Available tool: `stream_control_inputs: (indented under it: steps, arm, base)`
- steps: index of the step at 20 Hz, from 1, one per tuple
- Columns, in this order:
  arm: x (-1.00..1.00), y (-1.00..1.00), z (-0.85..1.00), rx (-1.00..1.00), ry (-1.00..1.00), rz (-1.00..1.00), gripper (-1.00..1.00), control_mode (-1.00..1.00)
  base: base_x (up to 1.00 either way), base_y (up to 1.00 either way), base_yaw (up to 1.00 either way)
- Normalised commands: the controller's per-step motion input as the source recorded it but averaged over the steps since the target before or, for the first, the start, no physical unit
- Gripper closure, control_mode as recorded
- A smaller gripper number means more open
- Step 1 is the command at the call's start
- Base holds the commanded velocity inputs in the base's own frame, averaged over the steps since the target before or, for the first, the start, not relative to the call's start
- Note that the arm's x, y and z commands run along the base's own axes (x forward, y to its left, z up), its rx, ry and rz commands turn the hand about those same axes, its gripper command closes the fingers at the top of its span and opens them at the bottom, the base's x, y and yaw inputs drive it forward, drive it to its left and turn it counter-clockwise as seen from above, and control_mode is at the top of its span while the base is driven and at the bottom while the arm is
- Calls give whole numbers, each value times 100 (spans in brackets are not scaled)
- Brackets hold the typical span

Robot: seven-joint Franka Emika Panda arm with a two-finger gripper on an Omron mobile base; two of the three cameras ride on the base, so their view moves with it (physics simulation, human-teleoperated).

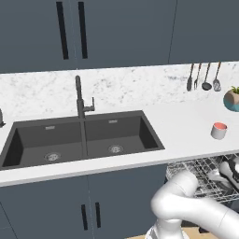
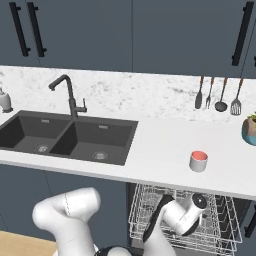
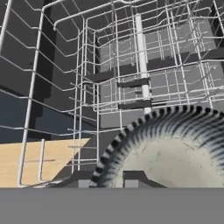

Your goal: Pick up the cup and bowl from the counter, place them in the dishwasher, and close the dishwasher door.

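The bowl [image 3: 175,153], cream inside with a black-and-white striped rim, is held in my gripper above the silver wire rack [image 3: 109,87] of the open dishwasher [image 2: 145,205]. My gripper [image 3: 108,181] straddles the bowl's near rim, one fingertip on each side. The cup [image 1: 218,130] [image 2: 198,161], grey with a red-pink inside, stands upright on the white counter [image 1: 186,121] [image 2: 160,145], above the rack. The dishwasher door is hidden under the pulled-out rack and my arm.
A dark double sink [image 1: 84,140] with a tall faucet [image 1: 80,100] takes up the counter's left part. Utensils [image 2: 217,95] hang on the back wall. A teal plant pot [image 1: 232,100] stands at the far right. Wooden floor [image 3: 43,157] shows beneath the rack.
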Motion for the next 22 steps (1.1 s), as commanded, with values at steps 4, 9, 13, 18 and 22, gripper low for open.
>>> stream_control_inputs:
  steps: [4,9,13,18,22]
  arm:
    - [-9,0,18,0,-17,0,100,-100]
    - [0,0,0,0,-29,0,100,-100]
    - [3,0,2,0,-17,0,100,-100]
    - [0,0,19,0,-3,0,100,-100]
    - [7,0,25,-1,0,0,100,-100]
  base:
    - [0,0,0]
    - [0,0,0]
    - [0,0,0]
    - [0,0,0]
    - [0,0,0]
